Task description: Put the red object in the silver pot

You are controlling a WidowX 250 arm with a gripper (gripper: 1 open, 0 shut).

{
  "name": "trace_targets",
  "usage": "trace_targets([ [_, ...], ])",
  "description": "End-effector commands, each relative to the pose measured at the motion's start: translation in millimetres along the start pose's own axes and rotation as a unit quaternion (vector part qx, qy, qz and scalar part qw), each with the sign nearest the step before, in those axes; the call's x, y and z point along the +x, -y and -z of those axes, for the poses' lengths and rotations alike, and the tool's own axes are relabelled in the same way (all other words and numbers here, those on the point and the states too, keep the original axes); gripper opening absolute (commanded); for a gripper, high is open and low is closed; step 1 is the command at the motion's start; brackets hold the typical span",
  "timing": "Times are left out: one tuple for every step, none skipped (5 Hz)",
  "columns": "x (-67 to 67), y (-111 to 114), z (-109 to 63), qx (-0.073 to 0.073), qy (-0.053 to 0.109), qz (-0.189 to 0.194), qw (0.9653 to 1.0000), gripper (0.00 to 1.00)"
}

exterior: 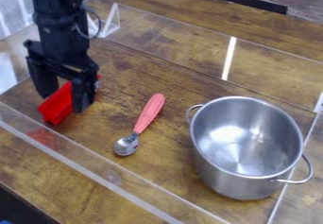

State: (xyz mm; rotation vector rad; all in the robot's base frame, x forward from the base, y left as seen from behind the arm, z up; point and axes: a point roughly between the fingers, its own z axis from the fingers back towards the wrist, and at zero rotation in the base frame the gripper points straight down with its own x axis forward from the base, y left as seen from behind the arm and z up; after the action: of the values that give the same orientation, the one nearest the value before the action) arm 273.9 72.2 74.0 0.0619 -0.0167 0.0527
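Observation:
The red object (56,106) is a bright red block lying on the wooden table at the left. My gripper (63,93) hangs straight down over it, open, one finger on each side of the block's far end, which it partly hides. Whether the fingers touch the block I cannot tell. The silver pot (247,145) stands upright and empty at the lower right, well away from the gripper.
A metal spoon with a pinkish handle (140,124) lies between the block and the pot. A clear plastic wall (89,176) runs along the table's front and left edges. Bare wooden tabletop (190,67) stretches behind the spoon.

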Motion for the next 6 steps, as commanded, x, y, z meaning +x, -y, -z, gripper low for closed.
trace_targets([
  [1.7,-10.4,6.0,0.004,0.010,-0.014,0.9998,1.00],
  [2.2,-10.4,16.5,0.003,0.004,-0.015,0.9999,0.00],
  [4.1,-3.7,5.7,0.003,0.008,-0.017,0.9998,0.00],
  [9.3,7.7,-28.3,0.014,0.025,-0.014,0.9995,0.00],
  [26.5,37.6,-70.6,0.012,0.047,-0.003,0.9988,0.00],
  [51.4,75.9,-90.0,-0.005,0.065,0.036,0.9972,0.00],
])
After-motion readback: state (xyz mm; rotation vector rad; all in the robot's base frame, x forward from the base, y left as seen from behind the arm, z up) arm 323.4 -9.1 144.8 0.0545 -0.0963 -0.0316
